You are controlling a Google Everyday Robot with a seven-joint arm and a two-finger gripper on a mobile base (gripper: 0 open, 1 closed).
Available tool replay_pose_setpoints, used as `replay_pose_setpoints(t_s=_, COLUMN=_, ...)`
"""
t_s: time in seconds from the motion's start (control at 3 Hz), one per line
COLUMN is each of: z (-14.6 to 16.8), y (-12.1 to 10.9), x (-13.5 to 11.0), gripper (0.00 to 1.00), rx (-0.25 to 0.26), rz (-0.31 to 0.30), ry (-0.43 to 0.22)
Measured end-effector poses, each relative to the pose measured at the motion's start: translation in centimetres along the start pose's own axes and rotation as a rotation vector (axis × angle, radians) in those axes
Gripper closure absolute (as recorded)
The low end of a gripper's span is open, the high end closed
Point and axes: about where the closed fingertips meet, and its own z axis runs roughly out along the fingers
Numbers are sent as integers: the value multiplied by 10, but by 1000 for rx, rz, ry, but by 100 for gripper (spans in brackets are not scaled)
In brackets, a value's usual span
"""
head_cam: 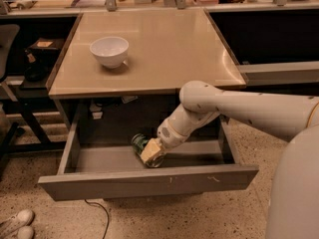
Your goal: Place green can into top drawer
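Jaws are closed on the green can (140,143), tan pads over its lower right part. The gripper (151,152) sits low inside the top drawer (149,182), near the middle and just behind the front panel. The white arm (239,111) reaches in from the right, under the worktop (164,54) edge.

Progress: the drawer is pulled fully out and the can is already inside it, down at floor level. It probably touches the drawer floor, but the gripper hides the contact, so I can't confirm it. Left to do, by my read: let go of the can, then lift the arm up and out without dragging the can or clipping the drawer front. Closing the drawer is not part of the task.

Can pose: not upright. It lies tipped over, close to on its side. The long axis runs diagonally, from back-left to front-right of the drawer. One shiny end faces back-left and slightly up. The other end is under the gripper, towards the front panel. It is a round body on a flat floor, so it may roll a bit once freed.

Also there: white bowl (109,51) on the worktop, far left, well apart from the action and not involved.
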Motion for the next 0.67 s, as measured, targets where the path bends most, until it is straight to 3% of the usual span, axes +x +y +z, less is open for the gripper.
replay_pose_setpoints(t_s=0.67, z=0, y=0, x=0, gripper=58, rx=0, rz=0, ry=0)
